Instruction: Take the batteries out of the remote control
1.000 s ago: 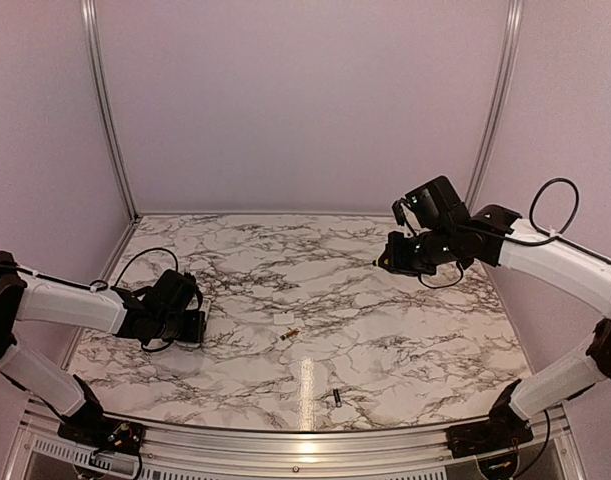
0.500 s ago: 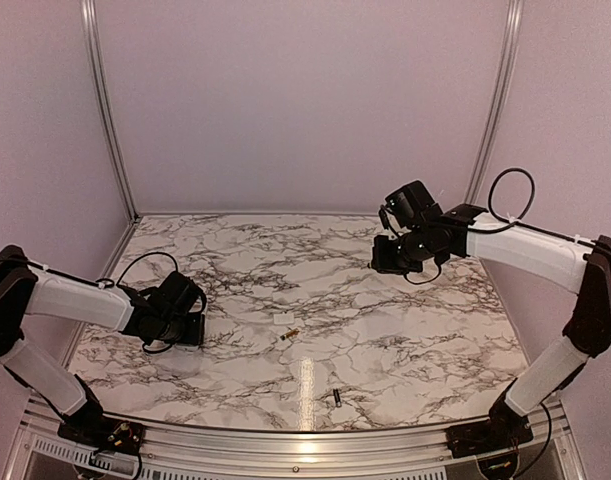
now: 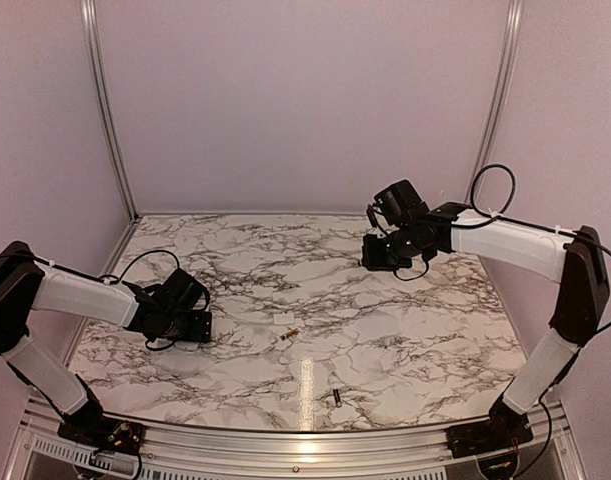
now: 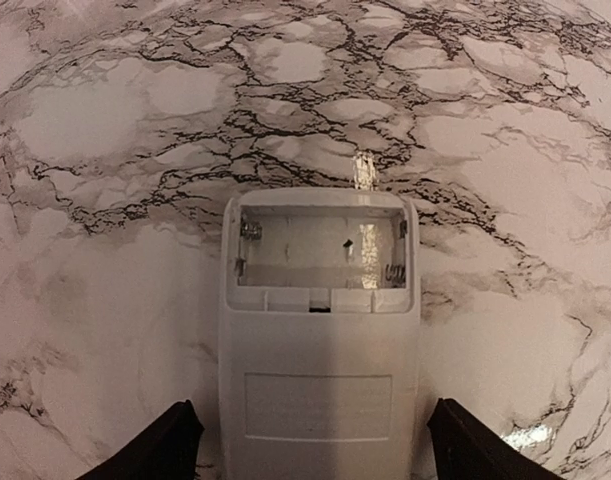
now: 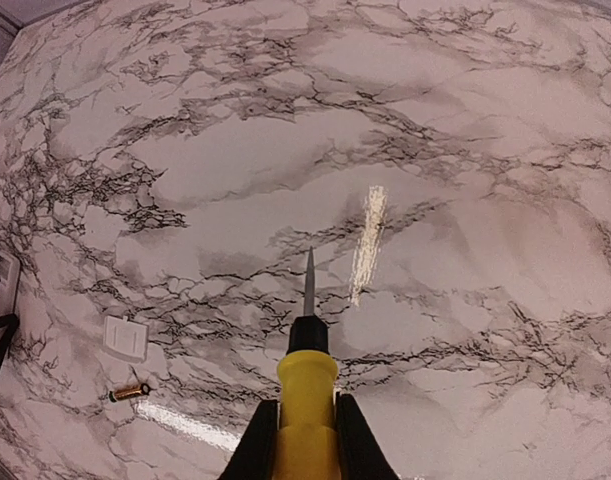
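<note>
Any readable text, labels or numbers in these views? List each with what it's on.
No readable text in any view.
remote control: back is plain white; the outlined label patch is blank.
brassy battery, dark battery: too small to read any print.
yellow-handled tool: no marking shows.

— What is cropped in the wrist views?
— The near end of the remote control (image 4: 318, 370) and the handle of the yellow-handled tool (image 5: 307, 400) are cut off by the bottom edges.
— And from above?
— The remote control is hidden beneath the left end effector (image 3: 193, 325); no detail can be made out on the batteries (image 3: 290, 333).
</note>
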### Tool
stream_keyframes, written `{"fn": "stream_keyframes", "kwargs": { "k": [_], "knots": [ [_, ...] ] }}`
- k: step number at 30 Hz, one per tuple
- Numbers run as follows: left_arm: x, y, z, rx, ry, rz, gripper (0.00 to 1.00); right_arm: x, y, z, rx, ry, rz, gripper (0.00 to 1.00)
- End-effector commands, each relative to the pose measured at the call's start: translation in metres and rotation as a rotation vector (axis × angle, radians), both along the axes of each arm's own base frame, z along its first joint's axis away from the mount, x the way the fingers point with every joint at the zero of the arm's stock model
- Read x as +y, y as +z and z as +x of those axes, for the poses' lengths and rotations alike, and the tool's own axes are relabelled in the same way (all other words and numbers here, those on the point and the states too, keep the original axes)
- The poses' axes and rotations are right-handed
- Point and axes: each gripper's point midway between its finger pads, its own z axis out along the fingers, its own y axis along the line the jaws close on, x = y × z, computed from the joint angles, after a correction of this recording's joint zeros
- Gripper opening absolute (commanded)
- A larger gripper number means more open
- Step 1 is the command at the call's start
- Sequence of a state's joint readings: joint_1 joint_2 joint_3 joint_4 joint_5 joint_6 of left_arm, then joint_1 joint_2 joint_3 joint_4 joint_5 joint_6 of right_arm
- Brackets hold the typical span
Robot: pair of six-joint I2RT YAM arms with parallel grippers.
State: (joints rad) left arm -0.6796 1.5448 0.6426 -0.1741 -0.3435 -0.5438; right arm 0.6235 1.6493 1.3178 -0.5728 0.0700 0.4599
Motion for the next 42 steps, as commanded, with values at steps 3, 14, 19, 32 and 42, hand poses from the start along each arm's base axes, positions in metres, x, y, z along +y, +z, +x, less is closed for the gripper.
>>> {"fn": "stream_keyframes", "kwargs": {
  "k": [3,14,19,32,42],
  "knots": [
    [0.003,0.003,0.001,0.009,0.017,0.009,0.97,0.008,0.011,0.014,-0.050,0.020,0.021,0.00],
    [0.002,0.052,0.013,-0.087,0.023,-0.007,0.99,0.015,-0.008,0.024,-0.057,0.022,0.019,0.00],
    [0.009,0.072,0.011,-0.141,0.034,-0.024,0.99,0.006,-0.026,0.025,-0.040,-0.006,-0.035,0.00],
    [0.032,0.090,-0.010,-0.224,0.064,-0.067,0.99,-0.004,-0.072,0.009,0.029,0.009,-0.084,0.00],
    [0.031,0.095,-0.008,-0.243,0.069,-0.083,0.99,-0.008,-0.094,-0.015,0.103,0.039,-0.074,0.00]
  ]
}}
